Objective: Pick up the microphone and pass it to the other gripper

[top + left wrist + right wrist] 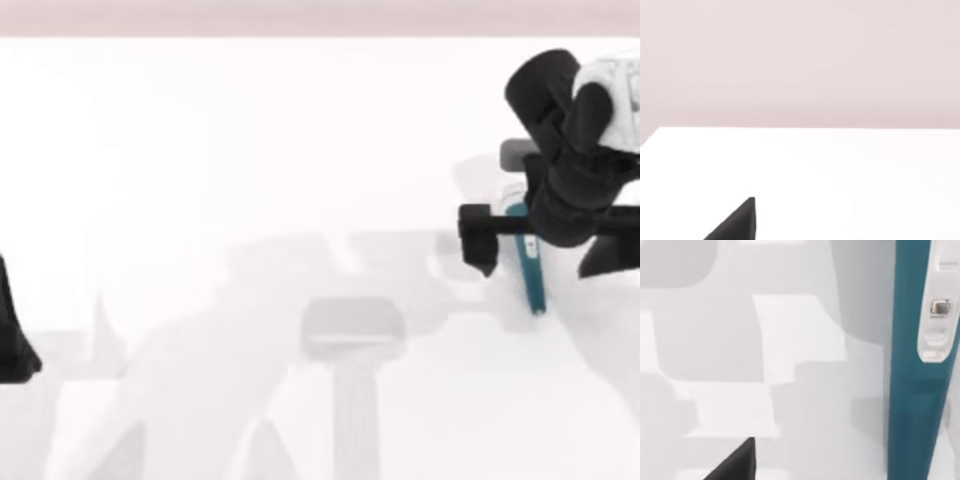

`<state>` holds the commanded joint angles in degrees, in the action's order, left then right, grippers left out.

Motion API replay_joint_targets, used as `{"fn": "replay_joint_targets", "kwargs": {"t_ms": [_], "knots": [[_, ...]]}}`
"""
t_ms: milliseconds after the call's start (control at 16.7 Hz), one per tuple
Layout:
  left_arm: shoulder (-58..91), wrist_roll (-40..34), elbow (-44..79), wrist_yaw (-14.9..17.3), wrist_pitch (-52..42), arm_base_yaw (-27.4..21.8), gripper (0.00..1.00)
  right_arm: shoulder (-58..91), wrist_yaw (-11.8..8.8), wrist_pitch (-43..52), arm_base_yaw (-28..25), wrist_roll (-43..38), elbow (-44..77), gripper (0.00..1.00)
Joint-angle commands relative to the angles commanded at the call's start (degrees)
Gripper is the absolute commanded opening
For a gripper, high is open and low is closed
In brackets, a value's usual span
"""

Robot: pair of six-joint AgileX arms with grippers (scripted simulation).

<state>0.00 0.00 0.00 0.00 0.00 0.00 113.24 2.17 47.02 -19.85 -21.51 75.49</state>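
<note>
The teal microphone (pixel 529 272) lies on the white table at the right, its handle pointing toward the front and its pale head partly hidden under my right arm. My right gripper (pixel 545 250) hangs over it, open, one black finger (pixel 481 243) left of the handle and the other to its right. The right wrist view shows the teal handle (pixel 907 390) with its white switch patch (pixel 939 315) close up, apart from one black fingertip (pixel 742 460). My left gripper (pixel 14 340), the other gripper, sits parked at the table's left edge, open with nothing in it; one fingertip (pixel 742 220) shows.
The white table (pixel 250 150) carries only grey shadows of the arms across its middle and front (pixel 355 330). Its far edge meets a pale pink wall (pixel 800 60).
</note>
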Motion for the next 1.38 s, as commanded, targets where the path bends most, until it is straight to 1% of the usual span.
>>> {"fn": "replay_joint_targets", "kwargs": {"t_ms": [240, 540, 1320, 1380], "knots": [[0.0, 0.0, 0.0, 0.0, 0.0, 0.0, 1.0, 5.02, 0.03, -9.21, 0.14, 0.07, -4.06, 1.0], [0.0, 0.0, 0.0, 0.0, 0.0, 0.0, 1.0, 6.03, 0.03, -10.7, 0.17, 0.07, -4.79, 1.0], [0.0, 0.0, 0.0, 0.0, 0.0, 0.0, 1.0, 6.03, 0.03, -10.7, 0.17, 0.07, -4.79, 0.02], [0.0, 0.0, 0.0, 0.0, 0.0, 0.0, 1.0, 6.03, 0.03, -10.7, 0.17, 0.07, -4.79, 0.0]]}}
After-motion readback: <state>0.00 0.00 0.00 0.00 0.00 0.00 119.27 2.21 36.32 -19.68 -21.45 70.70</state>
